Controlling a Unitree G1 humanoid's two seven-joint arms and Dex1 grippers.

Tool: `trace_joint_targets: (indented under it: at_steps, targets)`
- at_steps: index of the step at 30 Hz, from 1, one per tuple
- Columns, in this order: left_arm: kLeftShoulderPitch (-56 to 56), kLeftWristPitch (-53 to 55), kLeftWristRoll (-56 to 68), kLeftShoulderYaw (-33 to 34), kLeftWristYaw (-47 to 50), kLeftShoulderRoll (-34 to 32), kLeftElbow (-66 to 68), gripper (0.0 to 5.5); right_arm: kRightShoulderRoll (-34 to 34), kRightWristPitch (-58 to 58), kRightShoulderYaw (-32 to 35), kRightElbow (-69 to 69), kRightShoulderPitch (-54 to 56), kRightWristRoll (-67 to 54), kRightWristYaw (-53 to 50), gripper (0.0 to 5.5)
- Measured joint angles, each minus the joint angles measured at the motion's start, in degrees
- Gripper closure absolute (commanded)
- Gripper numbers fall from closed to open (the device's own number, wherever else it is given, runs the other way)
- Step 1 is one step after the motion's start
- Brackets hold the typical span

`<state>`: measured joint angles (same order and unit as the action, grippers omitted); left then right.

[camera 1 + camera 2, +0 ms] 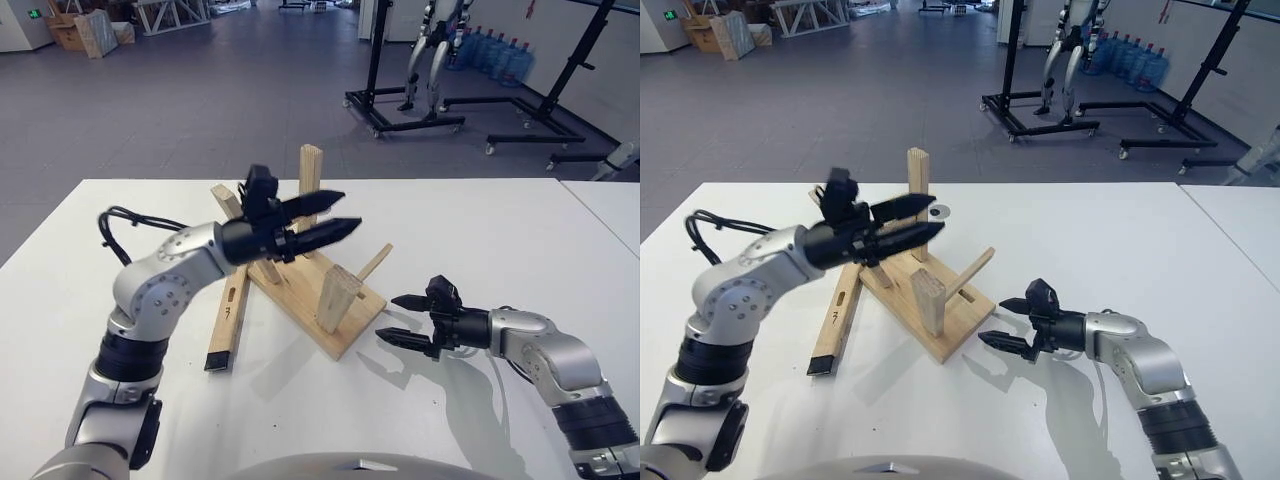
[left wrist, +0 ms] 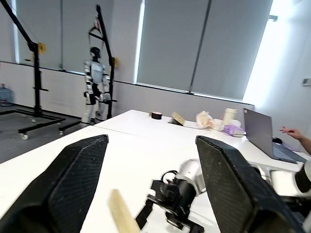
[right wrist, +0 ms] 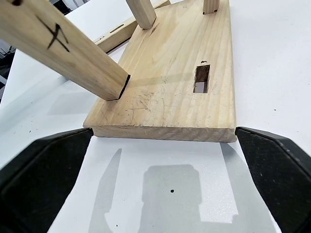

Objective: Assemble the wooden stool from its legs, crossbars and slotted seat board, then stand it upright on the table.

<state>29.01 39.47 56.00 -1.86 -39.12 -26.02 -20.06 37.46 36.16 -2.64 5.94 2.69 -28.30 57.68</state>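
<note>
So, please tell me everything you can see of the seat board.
The seat board is a pale, rectangular wooden plank with visible grain, lying flat on the white table. Legs stand up from it, while one rectangular slot is empty. The open right gripper hovers near its end, not touching it.

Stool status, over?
Left gripper open, over pale wooden slotted seat board; right gripper open at near end. Wooden legs standing, one slot empty. Loose wooden bar alongside.

A white table [image 1: 500, 230] carries the slotted seat board [image 1: 297, 302], which lies flat on the tabletop. Just beside the board, on its left, a long wooden bar [image 1: 226, 325] with a slot cut in it also lies flat.
</note>
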Motion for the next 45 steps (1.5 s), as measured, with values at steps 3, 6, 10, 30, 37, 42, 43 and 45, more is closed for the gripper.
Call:
trace_joint_targets:
  at_steps: [3, 6, 10, 30, 37, 42, 43, 45]
  targets:
    - [4.06, 2.42, 3.72, 4.51, 2.41, -1.38, -1.28, 2.22, -0.1, 0.05, 0.27, 0.5, -0.66, -0.39, -0.18, 0.1]
    - [5.75, 5.24, 6.04, 8.7, 3.8, -5.48, -3.36, 2.22, -0.18, 0.04, 0.35, 0.47, -0.64, -0.47, -0.41, 0.1]
    - [-0.63, 8.55, 7.68, 14.56, 5.17, -11.52, -6.72, 2.22, -0.42, -0.02, 0.76, 0.41, -0.93, -0.83, -0.67, 0.1]
    - [-30.66, -3.85, -11.56, 16.67, -1.61, -11.13, 6.7, 2.22, -3.63, 10.82, 10.95, 22.85, 33.7, -71.78, -49.47, 0.1]
    - [-30.15, -5.21, -13.75, 15.67, -2.8, -9.59, 8.38, 2.22, -4.62, 10.48, 3.68, 26.17, 39.26, -71.73, -57.06, 0.1]
    - [-28.96, -5.57, -14.71, 15.05, -1.59, -7.87, 8.2, 2.22, -9.24, 8.15, 1.6, 19.32, 44.71, -64.45, -61.67, 0.1]
    - [-28.69, -5.61, -14.91, 15.05, -1.33, -7.65, 8.21, 2.22, -10.05, 8.16, 1.32, 17.97, 44.66, -64.01, -61.37, 0.1]
    - [-28.59, -6.06, -15.39, 14.87, -1.26, -6.62, 8.45, 2.22, -12.06, 8.73, 1.27, 13.65, 42.8, -64.58, -59.0, 0.1]
